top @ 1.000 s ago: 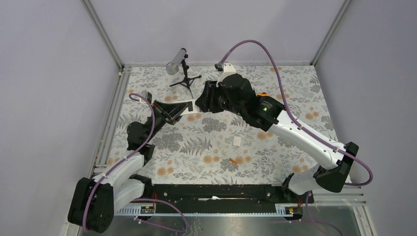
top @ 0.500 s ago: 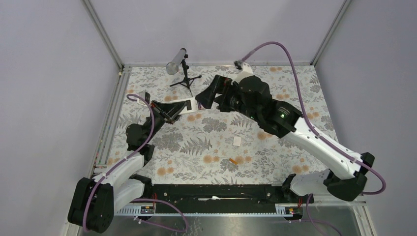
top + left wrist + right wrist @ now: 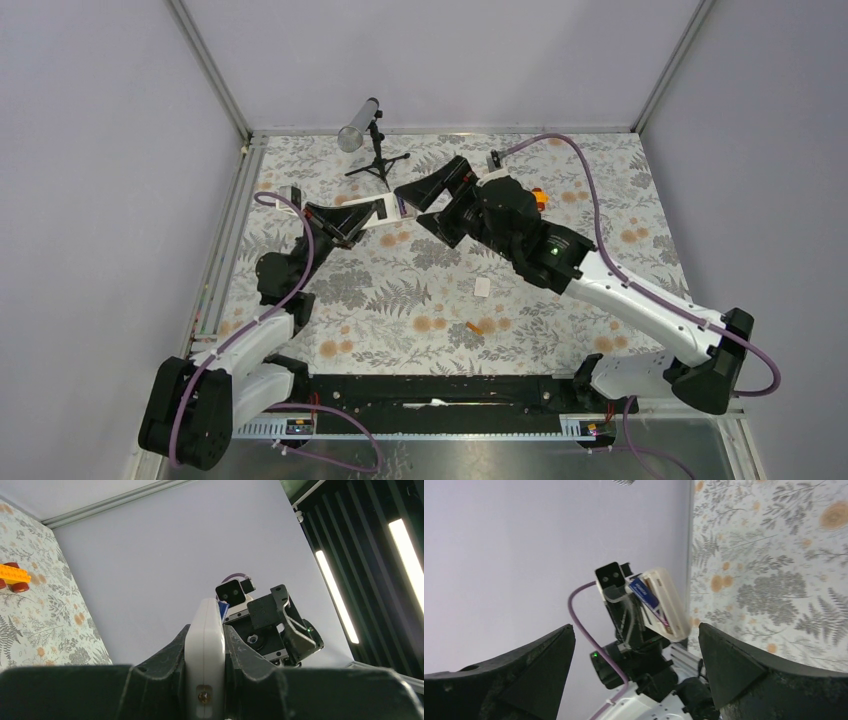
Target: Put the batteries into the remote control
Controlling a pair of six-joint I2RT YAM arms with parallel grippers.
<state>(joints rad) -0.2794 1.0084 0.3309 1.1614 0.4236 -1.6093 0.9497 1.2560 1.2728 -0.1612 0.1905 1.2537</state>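
My left gripper [image 3: 360, 216] is shut on the remote control [image 3: 388, 211] and holds it off the table, its white edge [image 3: 205, 650] clamped between the jaws. In the right wrist view the remote control [image 3: 667, 611] shows its open back with a blue-purple battery [image 3: 644, 592] lying in it. A tip of that battery [image 3: 223, 609] peeks past the remote's end. My right gripper [image 3: 422, 204] stands wide open just right of the remote, touching nothing. An orange battery [image 3: 474, 327] lies on the table nearer the bases.
A small white flat piece [image 3: 482, 287] lies on the floral table mat. An orange toy car [image 3: 537, 197] sits behind my right arm. A small black tripod [image 3: 378, 158] with a grey cylinder [image 3: 357, 124] stands at the back left. Grey walls enclose the table.
My right gripper has opened wide and turned, staying beside the remote. The left gripper still holds the remote in about the same place.
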